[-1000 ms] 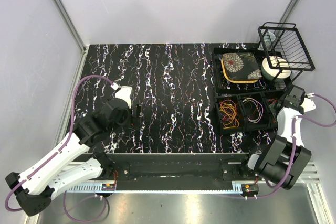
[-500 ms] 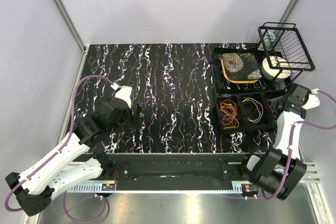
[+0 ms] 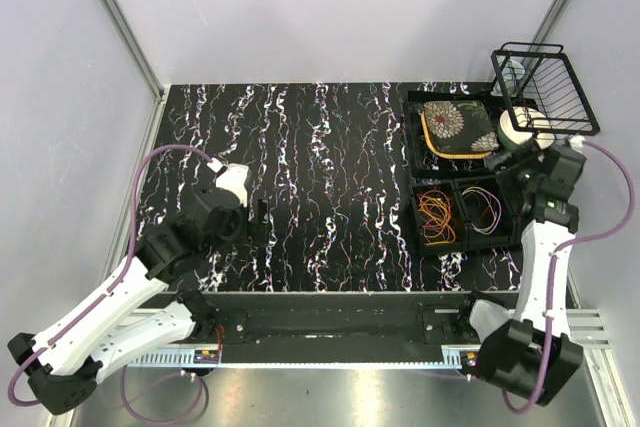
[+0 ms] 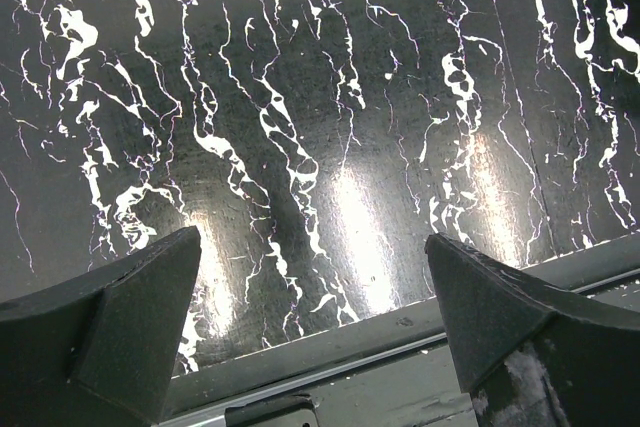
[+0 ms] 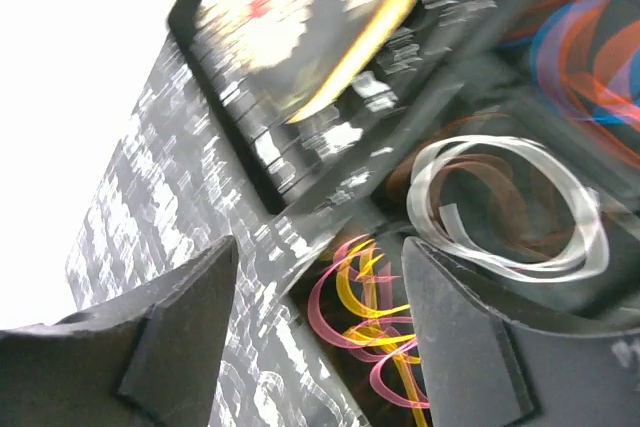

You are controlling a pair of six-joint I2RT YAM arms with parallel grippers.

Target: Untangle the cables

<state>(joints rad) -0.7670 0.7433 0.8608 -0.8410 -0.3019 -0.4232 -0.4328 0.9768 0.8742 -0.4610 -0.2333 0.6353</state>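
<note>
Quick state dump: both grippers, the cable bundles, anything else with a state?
left gripper: open, empty, above the tabletop
right gripper: open, empty, above the cable tray
orange-yellow cables: tangled, in left front compartment
white-purple cables: loose coil, in middle front compartment
floral plate: lying flat in rear compartment
wire rack: upright, beside the tray

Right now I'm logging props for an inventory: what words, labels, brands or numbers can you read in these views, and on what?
No readable text in any view.
Floral square in the tray: pattern only, no lettering.
White roll: no print visible.
Orange spots by the arm bases: too small to read.
Right wrist view: blurred, nothing legible.
</note>
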